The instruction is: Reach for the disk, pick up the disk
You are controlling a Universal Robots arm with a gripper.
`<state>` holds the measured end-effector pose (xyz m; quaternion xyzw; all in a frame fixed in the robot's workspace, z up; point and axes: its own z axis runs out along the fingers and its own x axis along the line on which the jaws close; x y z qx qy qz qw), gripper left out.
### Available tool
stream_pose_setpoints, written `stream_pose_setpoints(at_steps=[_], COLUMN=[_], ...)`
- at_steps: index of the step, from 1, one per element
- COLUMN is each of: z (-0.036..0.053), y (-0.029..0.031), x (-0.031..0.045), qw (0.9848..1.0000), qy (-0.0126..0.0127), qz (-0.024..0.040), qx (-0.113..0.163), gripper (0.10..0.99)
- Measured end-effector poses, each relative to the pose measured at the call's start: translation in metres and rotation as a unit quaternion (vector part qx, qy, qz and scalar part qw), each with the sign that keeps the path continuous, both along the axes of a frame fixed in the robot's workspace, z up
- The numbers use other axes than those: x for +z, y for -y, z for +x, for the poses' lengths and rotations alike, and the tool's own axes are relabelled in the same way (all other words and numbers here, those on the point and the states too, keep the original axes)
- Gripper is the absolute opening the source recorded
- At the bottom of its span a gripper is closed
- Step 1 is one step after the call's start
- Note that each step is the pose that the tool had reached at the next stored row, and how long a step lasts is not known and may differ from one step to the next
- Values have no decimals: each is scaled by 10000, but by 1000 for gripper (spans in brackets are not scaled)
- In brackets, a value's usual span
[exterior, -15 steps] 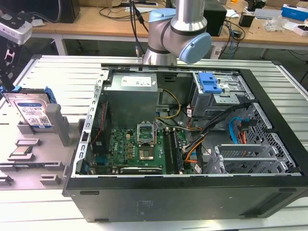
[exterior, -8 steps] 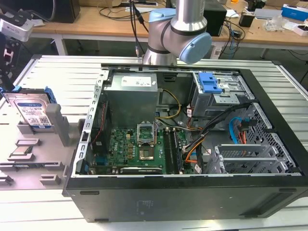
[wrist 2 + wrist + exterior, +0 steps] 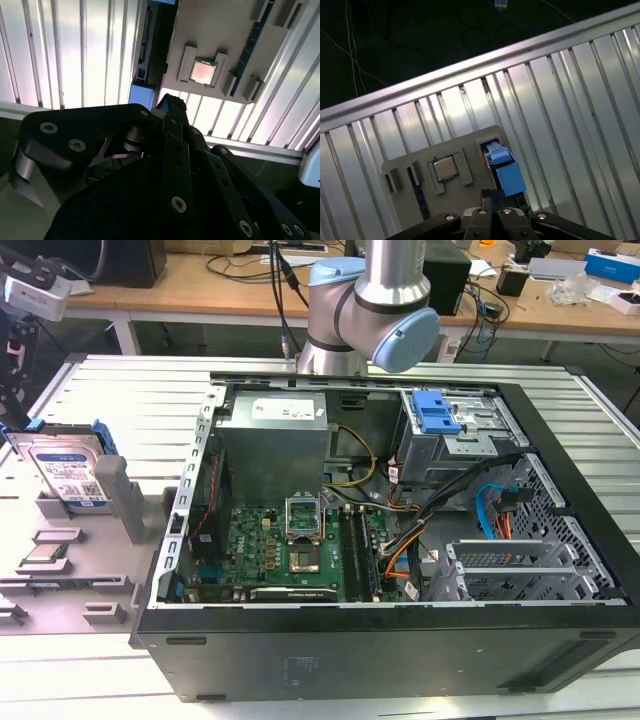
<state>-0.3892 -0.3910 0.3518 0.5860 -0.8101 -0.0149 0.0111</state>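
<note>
At the exterior view's left, the flat rectangular silver-grey disk (image 3: 68, 472), framed in smooth blue plastic, is seen leaning in a matte grey slotted holder (image 3: 125, 502) on the ribbed metal worktop (image 3: 120, 390). In the first wrist view the black claw (image 3: 492, 196) is shown clear of the disk; whether it is spread or pressed together cannot be told.

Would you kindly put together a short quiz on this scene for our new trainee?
1. True or false: the disk lies inside the case.
2. The chip sits in: A) the grey tray; B) the case; C) a cardboard box.
3. Fill in: the disk's caddy is ____ in colour.
Key: 1 false; 2 A; 3 blue.
</note>
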Motion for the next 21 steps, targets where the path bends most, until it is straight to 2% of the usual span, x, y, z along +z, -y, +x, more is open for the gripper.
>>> stream_pose_setpoints(at_steps=[2, 4, 7, 9, 12, 16, 17, 18, 19, 21], z=[0, 0, 0, 0, 0, 0, 0, 0, 0, 0], y=[0, 0, 0, 0, 0, 0, 0, 0, 0, 0], x=[0, 0, 0, 0, 0, 0, 0, 0, 0, 0], qw=[9998, 9987, 9973, 9948, 9902, 9861, 9844, 9834, 9818, 9777], qy=[0, 0, 0, 0, 0, 0, 0, 0, 0, 0], qz=[0, 0, 0, 0, 0, 0, 0, 0, 0, 0], qx=[212, 517, 736, 1017, 1398, 1661, 1758, 1815, 1898, 2100], gripper=[106, 106, 106, 106, 106, 106, 106, 106, 106, 106])
